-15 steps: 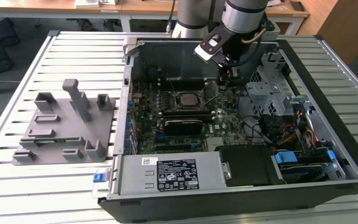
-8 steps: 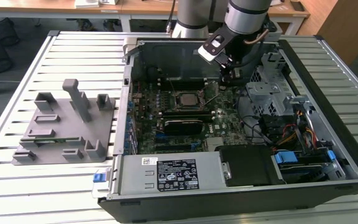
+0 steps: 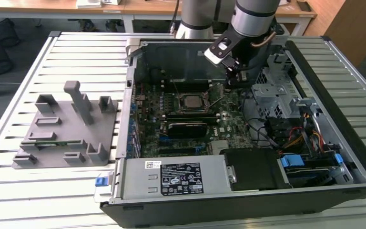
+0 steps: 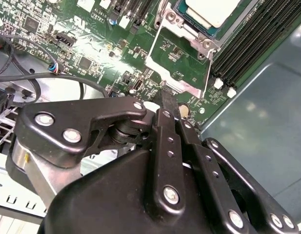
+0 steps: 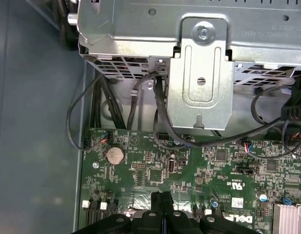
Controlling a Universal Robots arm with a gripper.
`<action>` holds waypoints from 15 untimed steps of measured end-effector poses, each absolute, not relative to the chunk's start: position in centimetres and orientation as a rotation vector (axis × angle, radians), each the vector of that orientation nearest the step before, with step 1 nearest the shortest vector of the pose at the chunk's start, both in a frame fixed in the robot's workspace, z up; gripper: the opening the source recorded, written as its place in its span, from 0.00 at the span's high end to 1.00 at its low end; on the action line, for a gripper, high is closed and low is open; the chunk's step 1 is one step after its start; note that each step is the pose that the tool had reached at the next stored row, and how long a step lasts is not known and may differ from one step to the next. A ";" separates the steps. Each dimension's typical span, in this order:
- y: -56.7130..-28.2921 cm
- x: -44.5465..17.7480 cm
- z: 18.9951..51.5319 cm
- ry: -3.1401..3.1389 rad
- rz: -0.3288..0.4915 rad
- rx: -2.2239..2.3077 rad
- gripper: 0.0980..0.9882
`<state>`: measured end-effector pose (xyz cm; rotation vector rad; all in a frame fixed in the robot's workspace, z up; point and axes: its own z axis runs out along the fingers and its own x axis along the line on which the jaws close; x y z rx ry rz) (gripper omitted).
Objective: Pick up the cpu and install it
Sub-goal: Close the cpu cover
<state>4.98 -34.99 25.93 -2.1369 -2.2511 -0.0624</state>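
Silver-topped, the one cpu [image 3: 191,101] lies seated on the motherboard [image 3: 231,122] inside an open case [image 3: 234,210]; the second wrist view crops part of it. One gripper [image 3: 235,82] hangs near it, fingers seemingly pressed together on nothing. One grey fixture block [image 3: 62,129] stands on the table [image 3: 43,191].
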 end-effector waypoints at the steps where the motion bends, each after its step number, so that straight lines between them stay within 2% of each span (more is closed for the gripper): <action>1: -35.0 5.0 25.8 -2.251 -0.061 -2.137 0.99; 15: -34.7 5.2 24.6 -2.250 -0.050 -2.136 0.99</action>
